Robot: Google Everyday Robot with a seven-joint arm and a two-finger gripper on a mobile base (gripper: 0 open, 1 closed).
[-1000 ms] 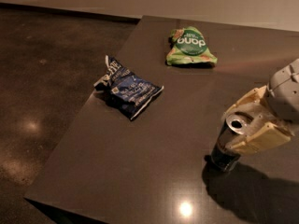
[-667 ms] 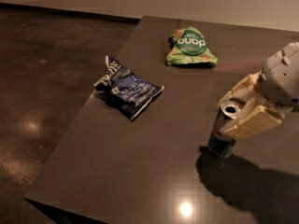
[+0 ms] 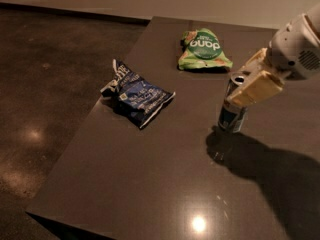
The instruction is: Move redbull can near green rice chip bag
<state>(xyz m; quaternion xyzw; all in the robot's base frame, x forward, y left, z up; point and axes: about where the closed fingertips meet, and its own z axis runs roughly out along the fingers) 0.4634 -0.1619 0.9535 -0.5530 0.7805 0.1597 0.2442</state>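
Observation:
The redbull can [image 3: 231, 116] is upright, silver top with bluish body, right of the table's middle. My gripper [image 3: 246, 83] comes in from the right and is shut on the can's upper part, its cream fingers [image 3: 256, 88] on either side. The can seems slightly above the table surface. The green rice chip bag [image 3: 203, 50] lies flat at the far side of the table, up and left of the can, a short gap away.
A dark blue chip bag [image 3: 138, 97] lies near the table's left edge. The dark table [image 3: 150, 184] ends at the left and front; a dark shiny floor [image 3: 45, 109] lies beyond. My arm's shadow falls at the right.
My gripper has carried the can away from the front, toward the far side and closer to the green bag. The bags have not moved.

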